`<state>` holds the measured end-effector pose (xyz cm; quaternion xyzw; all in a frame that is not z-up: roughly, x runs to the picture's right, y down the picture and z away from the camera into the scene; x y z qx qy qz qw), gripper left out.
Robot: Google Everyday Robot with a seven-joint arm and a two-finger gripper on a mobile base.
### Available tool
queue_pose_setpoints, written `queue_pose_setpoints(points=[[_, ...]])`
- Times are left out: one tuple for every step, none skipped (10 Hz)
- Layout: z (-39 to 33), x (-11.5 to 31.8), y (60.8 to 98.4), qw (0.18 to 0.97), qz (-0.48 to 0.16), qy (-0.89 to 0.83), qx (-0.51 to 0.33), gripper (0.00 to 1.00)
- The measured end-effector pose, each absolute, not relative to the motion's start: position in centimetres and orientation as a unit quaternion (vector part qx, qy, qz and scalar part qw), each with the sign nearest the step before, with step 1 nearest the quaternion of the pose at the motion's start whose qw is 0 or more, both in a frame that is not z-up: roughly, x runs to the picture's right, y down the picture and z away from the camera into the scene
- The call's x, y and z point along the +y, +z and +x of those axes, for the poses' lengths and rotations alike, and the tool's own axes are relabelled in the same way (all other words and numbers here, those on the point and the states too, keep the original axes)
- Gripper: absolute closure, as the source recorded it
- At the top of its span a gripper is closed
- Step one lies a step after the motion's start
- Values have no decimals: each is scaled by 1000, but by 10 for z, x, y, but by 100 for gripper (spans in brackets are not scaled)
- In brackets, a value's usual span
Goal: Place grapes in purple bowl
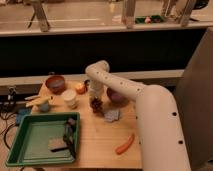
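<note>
The grapes (96, 105) are a small dark maroon cluster just above the wooden table, directly under my gripper (95, 98). The gripper hangs from the white arm that reaches in from the right and sits right on top of the cluster. The purple bowl (115, 96) stands just right of the grapes, partly hidden behind the arm.
A white cup (70, 98), an orange fruit (80, 88) and a reddish-orange bowl (55, 83) stand to the left. A green tray (20, 145) with a sponge and a dark tool fills the front left. A grey cloth (112, 115) and an orange carrot-like stick (125, 144) lie on the table.
</note>
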<state>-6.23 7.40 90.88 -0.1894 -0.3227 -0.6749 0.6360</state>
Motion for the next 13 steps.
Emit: queue_pose_setpoints(points=[[-61,66,902,636,-185,-676,-323,99],[-58,55,891,637,-181,-676,-324,99],[-56,49,886,639,-177,-675,-324,99],[-51,46,883,641,-174,-674,-325,99],[-44,42,881,643,-168,-674,-324,99],[-37,36,876,645,-162,-674,-322,99],[-30,30,872,649,-159,-671,-321,99],[-26,26,869,653,-157,-668,-320,99],[-25,21,867,654,-154,-668,-320,99],[-21,16,864,655,-150,-668,-319,99],[-15,13,862,658,-148,-667,-317,99],[-6,9,860,661,-144,-666,-314,99],[-3,6,858,663,-142,-665,-313,99]])
